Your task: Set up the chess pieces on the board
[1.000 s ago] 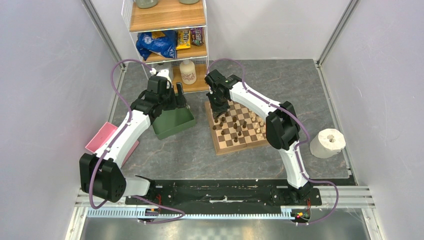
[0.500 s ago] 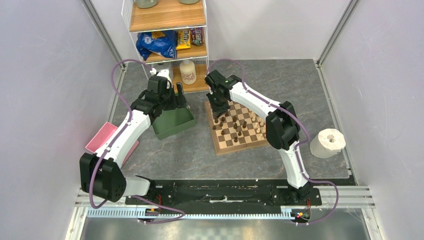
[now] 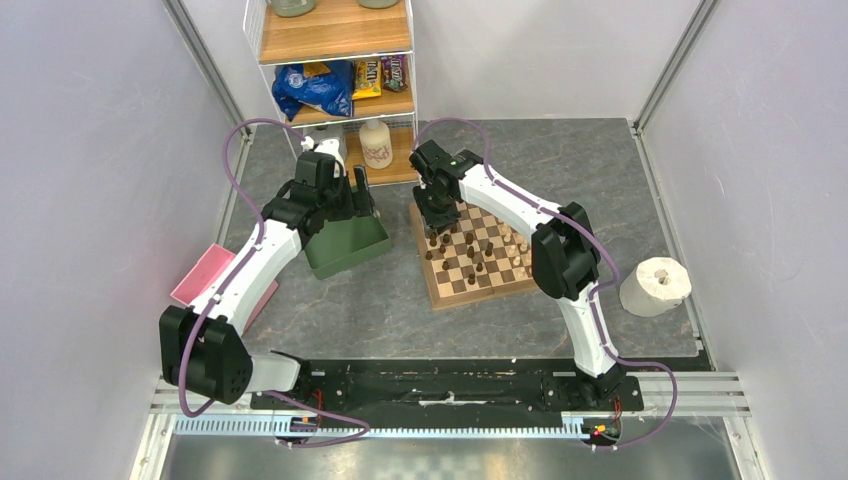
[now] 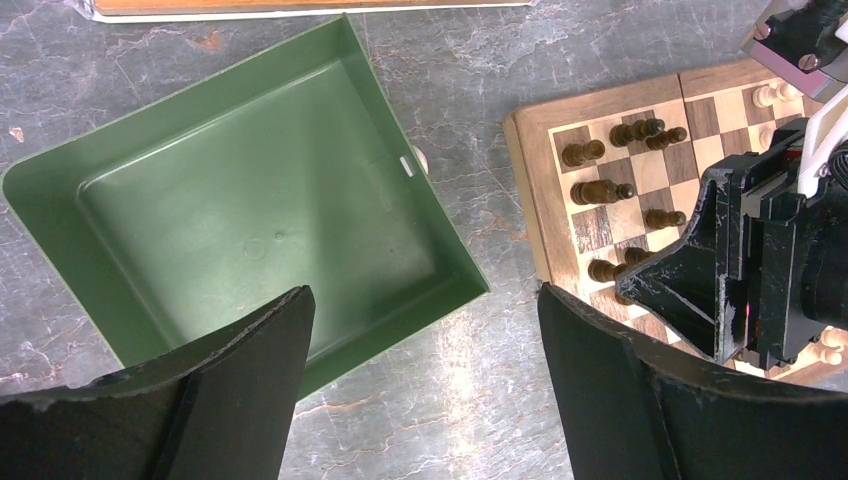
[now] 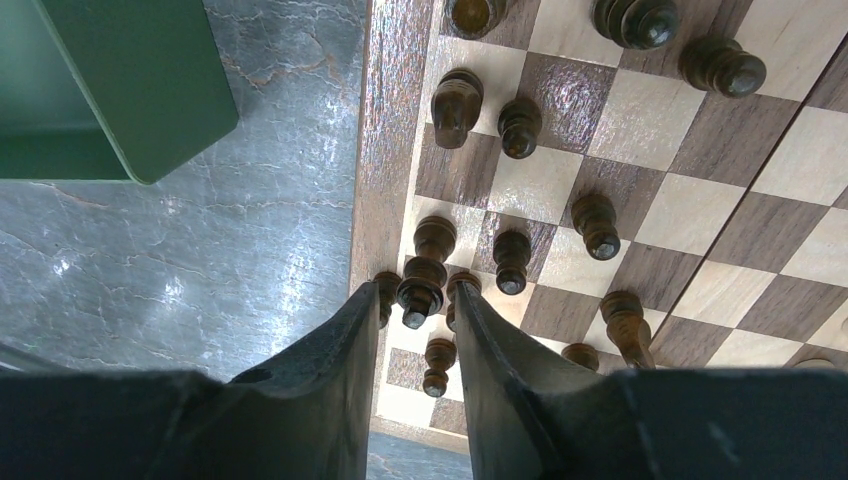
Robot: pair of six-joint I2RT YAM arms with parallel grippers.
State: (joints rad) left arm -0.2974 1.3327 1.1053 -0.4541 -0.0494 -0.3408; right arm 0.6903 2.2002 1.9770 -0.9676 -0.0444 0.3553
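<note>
- Right gripper [image 5: 418, 300]: jaws narrowly parted and pointed down at the board [image 3: 480, 293]. A dark piece [image 5: 420, 285] stands between the fingers with a sliver of space on each side, so it reads as loose, not clamped.
- Dark piece: sits in the outer file at the board's 9 o'clock edge, toward the 10 o'clock corner in the top view. It looks upright, its long axis roughly in line with the fingers. The straight way off it, by my reading, is back along that axis.
- Neighbours: more dark pieces [image 5: 512, 262] crowd in close. One is half hidden behind each fingertip, at 9 and 3 o'clock of the straddled piece, and another lies at 6 o'clock inside the finger gap. Any sideways drift could likely tip them.
- Pieces overall: darks are scattered over the board's 9 o'clock half, several tilted or off-square. Pales [image 4: 765, 95] are toward the 3 o'clock side, partly hidden by the right arm. Ranks are not yet formed.
- Left gripper [image 4: 422, 295]: jaws spread wide, holding nothing, hovering over the tray [image 4: 60, 190] at 9 o'clock of the board.
- Pale speck [image 4: 418, 158]: on the table, touching or just beside the tray's 3 o'clock rim. It is possibly a stray piece but too small to tell, and the left arm is nearer.
- Reach: the right arm is on the board and the left is well off it.
</note>
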